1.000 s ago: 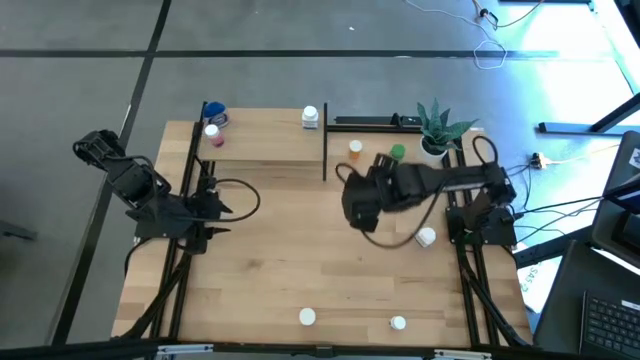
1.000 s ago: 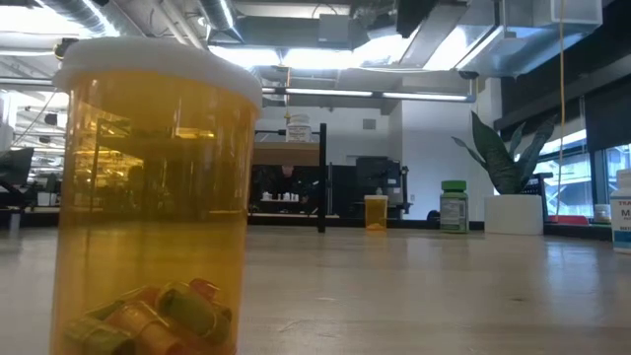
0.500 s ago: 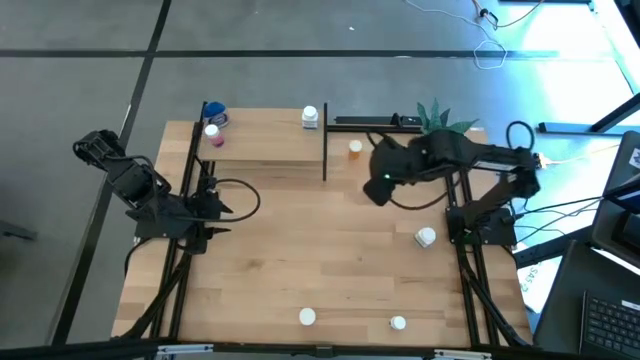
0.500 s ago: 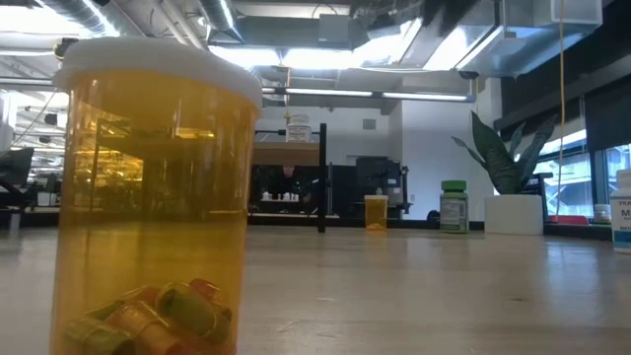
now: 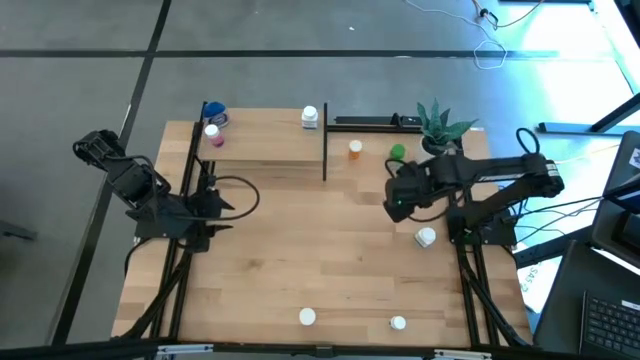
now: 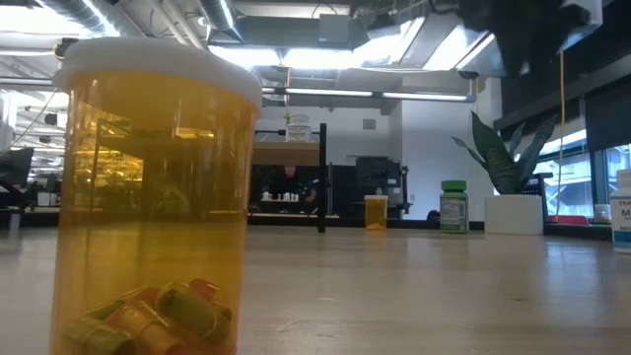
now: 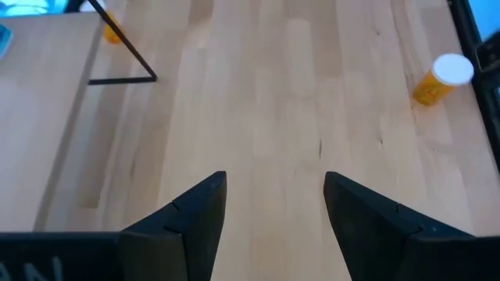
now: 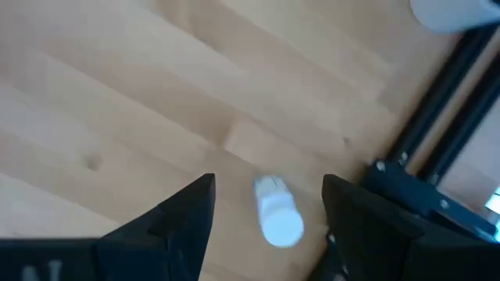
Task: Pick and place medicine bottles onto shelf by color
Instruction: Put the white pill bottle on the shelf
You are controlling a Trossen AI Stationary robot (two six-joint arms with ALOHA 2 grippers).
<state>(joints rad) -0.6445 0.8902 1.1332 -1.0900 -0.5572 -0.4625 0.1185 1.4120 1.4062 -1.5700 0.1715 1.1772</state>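
**Right gripper open above an upright white bottle; left arm waits at the table's edge**

The right gripper (image 5: 398, 203) hangs over the right part of the large wooden tabletop (image 5: 300, 250), its dark fingers (image 8: 176, 218) spread wide with nothing between them. In the right wrist view a small white pill bottle (image 8: 277, 215) stands upright on the wood, framed between the two fingers but not touched; from above it shows just beside the gripper, near the table's right edge (image 5: 426, 237).

The light wooden raised shelf with thin black posts (image 5: 265, 140) stands at the far left of the table. On it are a blue bottle (image 5: 216, 117), a pink bottle (image 5: 212, 135) and a white bottle (image 5: 310, 117). Just right of the shelf, on the tabletop, stand an orange bottle (image 5: 355, 150) and a green bottle (image 5: 397, 153), near the potted green plant (image 5: 437, 125). Two more white-capped bottles (image 5: 307, 317) (image 5: 398, 323) stand along the near edge.

The left gripper (image 7: 273, 207) hangs above the table's left side, fingers apart and empty.
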